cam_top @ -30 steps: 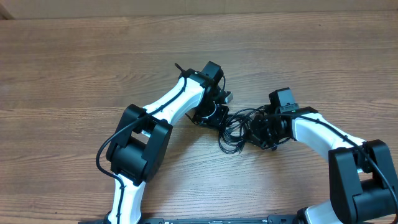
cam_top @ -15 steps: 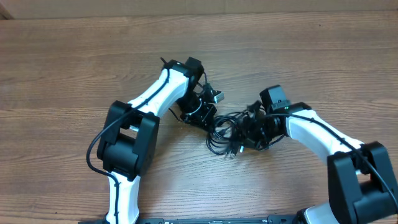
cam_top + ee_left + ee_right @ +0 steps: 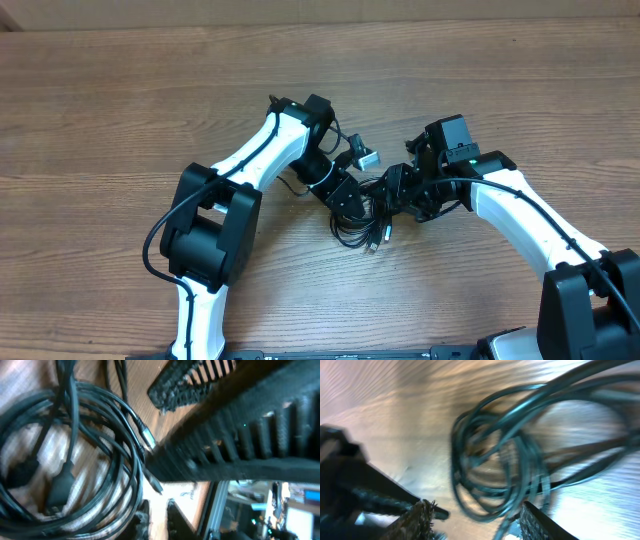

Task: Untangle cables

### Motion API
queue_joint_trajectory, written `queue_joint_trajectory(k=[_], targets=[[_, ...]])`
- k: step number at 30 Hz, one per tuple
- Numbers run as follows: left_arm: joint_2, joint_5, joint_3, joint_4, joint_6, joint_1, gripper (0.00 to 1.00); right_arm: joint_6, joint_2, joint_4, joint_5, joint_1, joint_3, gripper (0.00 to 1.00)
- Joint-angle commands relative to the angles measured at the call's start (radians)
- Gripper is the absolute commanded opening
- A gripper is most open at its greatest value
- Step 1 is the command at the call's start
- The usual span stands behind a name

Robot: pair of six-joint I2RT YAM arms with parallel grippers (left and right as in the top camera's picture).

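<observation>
The cables (image 3: 362,222) lie as one tangled black bunch on the wooden table between my two arms. My left gripper (image 3: 352,198) sits at the bunch's upper left edge. In the left wrist view its jaws (image 3: 157,521) stand a narrow gap apart with bare wood between them, and the coiled cables (image 3: 75,455) lie just beside the left finger. My right gripper (image 3: 398,190) is at the bunch's upper right. Its fingers (image 3: 480,521) are spread wide, and blurred cable loops (image 3: 505,460) lie between and beyond them, one strand close to the right finger (image 3: 540,522).
The two grippers are very close together; the right one's ribbed black fingers (image 3: 240,435) fill the upper right of the left wrist view. Bare wooden table (image 3: 120,110) surrounds the bunch. The thicker arm wires run along both white arms.
My right gripper has opened wide and let go of the cables. The left jaws have parted slightly. Both arms first shifted left with the bunch, then the left gripper moved back toward the right one.
</observation>
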Motion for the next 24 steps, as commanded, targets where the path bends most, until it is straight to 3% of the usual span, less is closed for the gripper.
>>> queue_joint_trajectory(k=[1, 6, 8, 13, 24], targets=[[-0.031, -0.056, 0.019, 0.046, -0.099, -0.015, 0.25, 0.111, -0.009, 0.008, 0.190, -0.008, -0.006, 0.55], [-0.031, -0.325, 0.019, 0.095, -0.383, -0.037, 0.36, 0.145, -0.006, 0.014, 0.241, -0.008, -0.007, 0.56], [-0.031, -0.405, 0.018, 0.089, -0.462, -0.043, 0.42, 0.145, -0.004, 0.011, 0.241, -0.008, -0.008, 0.56], [-0.031, -0.508, 0.008, 0.060, -0.607, -0.048, 0.45, 0.167, 0.017, 0.008, 0.241, -0.008, -0.014, 0.56], [-0.030, -0.576, -0.075, 0.105, -0.658, -0.048, 0.47, 0.166, 0.042, -0.012, 0.240, -0.007, -0.014, 0.56]])
